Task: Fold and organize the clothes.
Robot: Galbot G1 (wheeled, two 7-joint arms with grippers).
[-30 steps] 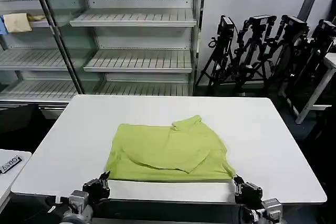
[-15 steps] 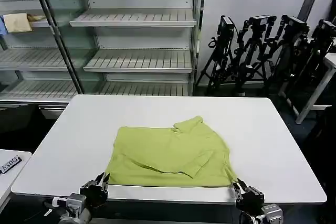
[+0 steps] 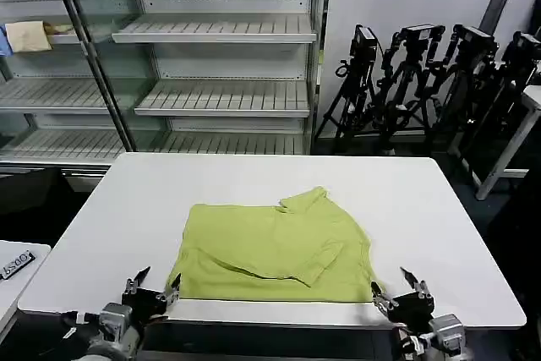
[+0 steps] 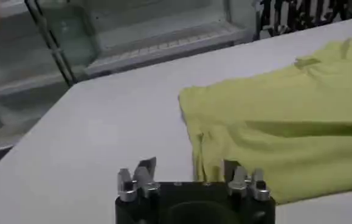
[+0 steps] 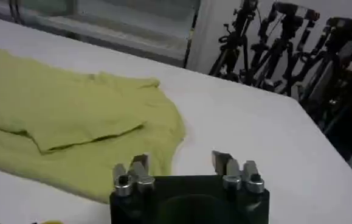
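The clothes, a lime-green shirt [image 3: 275, 247], lie partly folded on the white table [image 3: 423, 209], a sleeve doubled over the middle and the collar toward the far side. My left gripper [image 3: 154, 286] sits open at the table's near edge by the shirt's near-left corner, holding nothing; the left wrist view has it [image 4: 188, 171] just short of the shirt [image 4: 285, 134]. My right gripper [image 3: 401, 289] is open at the near-right corner, also holding nothing; the right wrist view shows it [image 5: 182, 163] beside the shirt's edge [image 5: 72, 115].
Metal shelving [image 3: 220, 65] stands behind the table, with a pale beige cloth [image 3: 30, 35] on an upper left shelf. Camera tripods [image 3: 423, 82] crowd the back right. A second white surface [image 3: 13, 268] lies at the left edge. Bare tabletop surrounds the shirt.
Both grippers have opened and let go of the shirt's near corners, rising slightly. The shirt lies where it was pulled, a little nearer than a second ago.
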